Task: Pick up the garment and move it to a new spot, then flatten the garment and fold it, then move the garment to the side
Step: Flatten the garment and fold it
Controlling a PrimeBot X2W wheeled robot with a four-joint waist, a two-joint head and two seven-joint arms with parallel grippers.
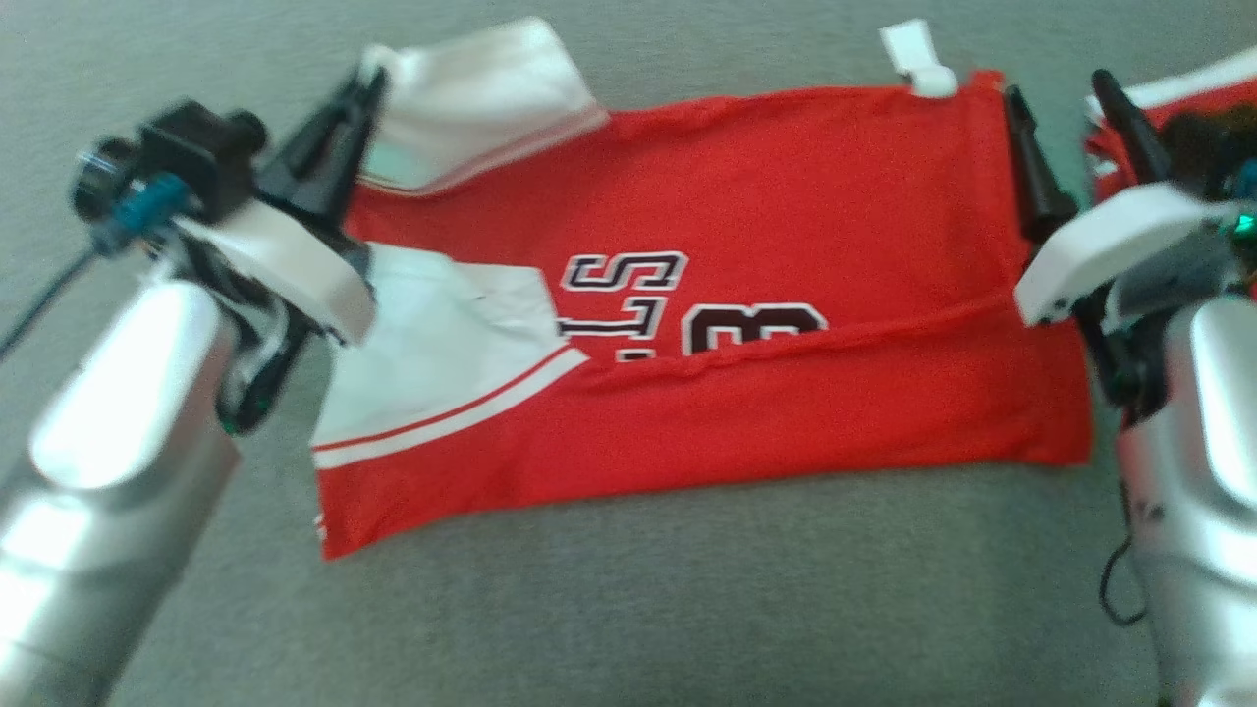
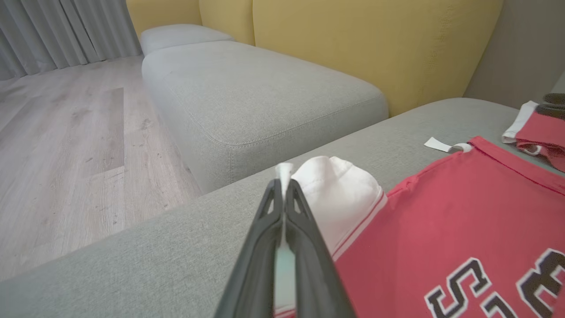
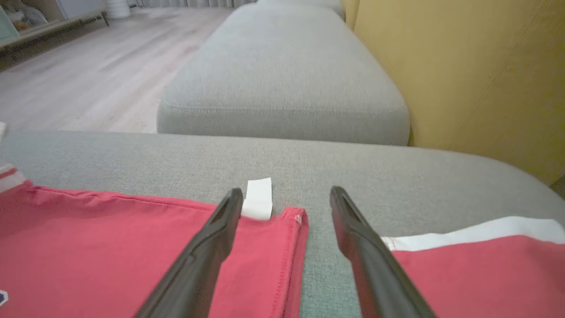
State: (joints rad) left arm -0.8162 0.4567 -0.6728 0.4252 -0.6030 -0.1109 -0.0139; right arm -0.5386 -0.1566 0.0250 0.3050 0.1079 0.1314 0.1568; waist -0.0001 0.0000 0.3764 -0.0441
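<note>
The garment [image 1: 746,295] is a red jersey with white sleeves and dark lettering, lying partly folded on the grey sofa cushion [image 1: 638,609]. My left gripper [image 1: 365,90] is at its far left corner, shut on the edge of the white sleeve [image 1: 481,98]. In the left wrist view the fingers [image 2: 304,229] pinch white cloth beside the sleeve [image 2: 340,198]. My right gripper [image 1: 1056,90] stands open at the garment's far right corner. In the right wrist view its fingers [image 3: 207,247] straddle the red hem [image 3: 291,247] near a white tag [image 3: 258,198], without closing on the cloth.
A second red and white garment [image 1: 1178,98] lies just right of my right gripper, seen also as red cloth [image 3: 476,269]. Yellow backrests [image 2: 375,48] stand behind the cushion. Another grey cushion [image 2: 256,92] and wooden floor [image 2: 66,145] lie beyond the edge.
</note>
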